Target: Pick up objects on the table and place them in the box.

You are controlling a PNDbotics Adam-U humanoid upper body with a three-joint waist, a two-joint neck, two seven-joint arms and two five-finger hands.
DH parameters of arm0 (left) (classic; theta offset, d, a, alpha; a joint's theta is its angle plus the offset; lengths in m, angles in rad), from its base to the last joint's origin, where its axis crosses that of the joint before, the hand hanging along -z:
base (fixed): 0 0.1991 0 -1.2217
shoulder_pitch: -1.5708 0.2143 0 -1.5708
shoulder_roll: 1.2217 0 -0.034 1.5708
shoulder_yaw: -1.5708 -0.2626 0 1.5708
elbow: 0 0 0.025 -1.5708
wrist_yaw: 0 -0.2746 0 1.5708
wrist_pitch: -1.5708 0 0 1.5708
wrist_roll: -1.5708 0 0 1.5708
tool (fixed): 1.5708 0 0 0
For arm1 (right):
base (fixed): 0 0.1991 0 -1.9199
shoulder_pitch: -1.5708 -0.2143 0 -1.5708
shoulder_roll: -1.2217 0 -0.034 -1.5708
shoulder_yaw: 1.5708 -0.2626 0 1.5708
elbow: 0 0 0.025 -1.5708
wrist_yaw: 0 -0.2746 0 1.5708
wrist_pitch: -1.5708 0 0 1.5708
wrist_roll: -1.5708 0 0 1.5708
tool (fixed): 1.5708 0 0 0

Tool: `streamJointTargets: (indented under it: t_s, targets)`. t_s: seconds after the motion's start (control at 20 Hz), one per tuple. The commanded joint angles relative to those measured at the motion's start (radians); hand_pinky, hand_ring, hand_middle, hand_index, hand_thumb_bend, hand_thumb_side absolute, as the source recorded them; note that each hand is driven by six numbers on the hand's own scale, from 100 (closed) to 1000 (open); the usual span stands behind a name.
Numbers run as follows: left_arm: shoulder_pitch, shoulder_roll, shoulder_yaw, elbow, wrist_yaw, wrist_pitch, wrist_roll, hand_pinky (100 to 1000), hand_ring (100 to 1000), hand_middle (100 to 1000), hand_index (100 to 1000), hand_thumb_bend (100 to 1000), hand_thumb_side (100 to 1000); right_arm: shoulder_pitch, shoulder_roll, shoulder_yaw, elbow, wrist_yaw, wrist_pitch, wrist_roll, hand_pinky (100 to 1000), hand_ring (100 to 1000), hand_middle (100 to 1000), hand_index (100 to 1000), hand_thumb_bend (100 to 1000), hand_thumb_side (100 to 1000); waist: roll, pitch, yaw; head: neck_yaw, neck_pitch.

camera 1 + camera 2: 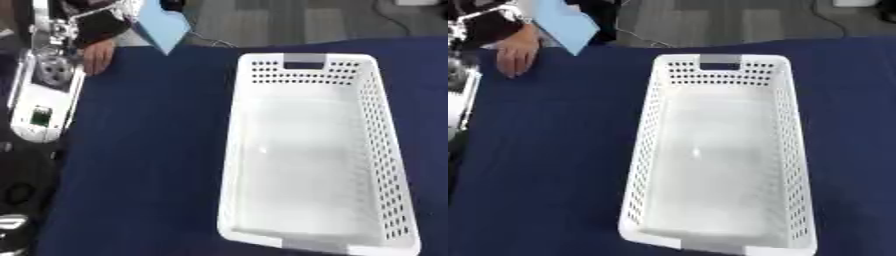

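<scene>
An empty white perforated box (385, 150) lies lengthwise on the dark blue table (149, 150), right of centre, with a grey handle slot (304, 64) at its far end. No loose object shows on the cloth. My left arm (42, 107), with white and silver parts, runs along the table's left edge; its hand cannot be made out. My right hand shows in neither view.
A person's bare hand (514, 55) rests on the far left corner of the table. A light blue flat thing (566, 27) is held up near the far edge. Grey floor and cables lie beyond the table.
</scene>
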Motion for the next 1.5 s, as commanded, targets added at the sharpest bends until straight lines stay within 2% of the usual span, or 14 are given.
streamJointTargets:
  t_s: [0.05,0.3,0.55,0.8,0.9,1.05,1.35,1.4,1.45,1.5]
  targets:
    - [-0.037,-0.006,-0.035,-0.018,0.095,-0.004,-0.047,100,100,100,100,100,100,-0.006,-0.019,0.001,-0.013,-0.012,0.004,0.004,801,739,785,874,100,802,0.001,-0.023,-0.003,0.012,-0.001]
    - [-0.077,-0.018,-0.112,0.004,0.228,-0.024,-0.150,100,100,100,100,100,100,-0.010,-0.021,0.005,-0.013,-0.017,0.011,0.004,800,739,785,873,100,803,0.005,-0.026,-0.009,0.009,-0.007]
    - [-0.099,-0.044,-0.172,0.029,0.298,-0.041,-0.239,100,100,100,100,100,100,-0.016,-0.023,0.008,-0.013,-0.023,0.017,0.004,799,739,785,872,100,803,0.010,-0.027,-0.019,0.005,-0.010]
    - [-0.111,-0.045,-0.220,0.068,0.358,-0.052,-0.273,100,100,100,100,100,100,-0.024,-0.026,0.013,-0.013,-0.028,0.025,0.004,798,739,784,870,100,803,0.017,-0.026,-0.027,0.003,-0.005]
    - [-0.119,-0.050,-0.235,0.075,0.354,-0.069,-0.284,100,100,100,100,100,100,-0.031,-0.024,0.016,-0.013,-0.033,0.029,0.004,796,738,784,868,100,804,0.020,-0.024,-0.036,0.003,-0.004]
    - [-0.123,-0.047,-0.231,0.072,0.294,-0.109,-0.291,100,100,100,100,100,100,-0.049,-0.018,0.024,-0.013,-0.045,0.042,0.004,795,737,783,867,100,804,0.022,-0.020,-0.056,0.004,-0.001]
    - [-0.134,-0.057,-0.236,0.082,0.228,-0.146,-0.248,100,116,100,100,100,110,-0.082,-0.007,0.036,-0.013,-0.070,0.074,0.004,791,735,781,863,100,805,0.031,-0.013,-0.090,0.006,0.005]
    - [-0.136,-0.055,-0.239,0.085,0.216,-0.160,-0.253,100,274,232,244,100,179,-0.083,-0.007,0.036,-0.013,-0.072,0.078,0.004,791,736,781,864,100,805,0.032,-0.012,-0.092,0.007,0.006]
    - [-0.140,-0.046,-0.248,0.086,0.194,-0.187,-0.284,128,462,426,419,100,205,-0.084,-0.007,0.036,-0.013,-0.073,0.081,0.004,792,736,782,864,100,805,0.033,-0.012,-0.093,0.009,0.009]
    - [-0.144,-0.043,-0.252,0.091,0.177,-0.216,-0.323,337,589,549,564,100,301,-0.084,-0.008,0.036,-0.013,-0.073,0.083,0.004,792,736,782,865,100,804,0.034,-0.012,-0.093,0.010,0.011]
